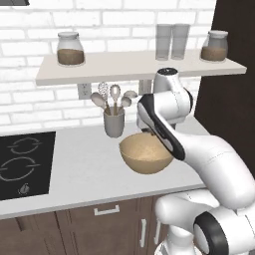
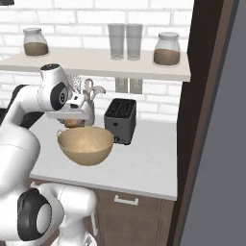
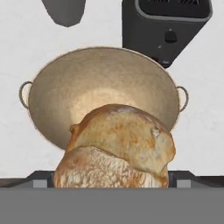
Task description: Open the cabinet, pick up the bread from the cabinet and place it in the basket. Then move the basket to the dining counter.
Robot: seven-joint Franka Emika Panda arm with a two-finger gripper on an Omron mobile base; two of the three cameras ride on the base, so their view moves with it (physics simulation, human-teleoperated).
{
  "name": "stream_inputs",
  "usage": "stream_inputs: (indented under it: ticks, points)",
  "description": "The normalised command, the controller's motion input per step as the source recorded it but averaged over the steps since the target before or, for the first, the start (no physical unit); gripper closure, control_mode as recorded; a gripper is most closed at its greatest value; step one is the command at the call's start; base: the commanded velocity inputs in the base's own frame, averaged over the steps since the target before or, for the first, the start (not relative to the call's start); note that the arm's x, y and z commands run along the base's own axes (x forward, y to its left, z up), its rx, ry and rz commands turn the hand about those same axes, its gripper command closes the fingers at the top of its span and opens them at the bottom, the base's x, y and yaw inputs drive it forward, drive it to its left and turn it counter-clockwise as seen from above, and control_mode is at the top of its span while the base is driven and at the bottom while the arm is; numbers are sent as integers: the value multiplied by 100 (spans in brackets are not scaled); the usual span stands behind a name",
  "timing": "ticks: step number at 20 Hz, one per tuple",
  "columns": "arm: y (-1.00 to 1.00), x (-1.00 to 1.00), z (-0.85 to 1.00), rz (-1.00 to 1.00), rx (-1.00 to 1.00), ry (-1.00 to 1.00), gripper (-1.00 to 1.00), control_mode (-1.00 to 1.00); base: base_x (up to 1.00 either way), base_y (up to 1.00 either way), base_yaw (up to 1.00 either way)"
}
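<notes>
Bread (image 3: 118,148): golden-brown roll, held in the gripper (image 2: 72,121) above the basket (image 2: 85,144), near the basket's rim on the robot's side. In the hand view it hung over the near part of the bowl, not yet touching the speckled inside. The fingers showed on either side of the roll, held wide apart by it; the roll hung clear of any support, so it was judged to be clamped.

Basket: wide tan bowl with two small rim handles, standing on the worktop (image 1: 74,174) toward its front edge, between the utensil cup (image 1: 114,123) and the toaster (image 2: 120,120). Nothing lay in it.

Worktop fittings: black cooktop (image 1: 22,164) at the left end; shelf (image 1: 129,67) above, bearing two brown-filled jars (image 1: 69,49) and two drinking glasses (image 1: 172,41).

Progress, as judged: fetching the roll from the cabinet appeared done. Left to do: lower and release the roll into the bowl, then carry the bowl to the dining counter.

Risk, as judged: release so close to the rim could let the roll tip out.
</notes>
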Motion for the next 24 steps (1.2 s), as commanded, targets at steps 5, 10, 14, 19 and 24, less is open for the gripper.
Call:
stream_inputs:
  ticks: [5, 10, 14, 19, 24]
  points:
    - [0, 46, -91, 5, 0, 11, 100, -100, 0, 0, 0]
    - [0, 26, -68, 1, 0, 8, 100, -100, 0, 0, 0]
    - [0, 29, -47, 2, 0, 0, 100, -100, 0, 0, 0]
    - [0, 27, -37, 4, 0, 0, 100, -100, 0, 0, 0]
    - [0, 16, -43, 4, 0, 0, 100, -100, 0, 0, 0]
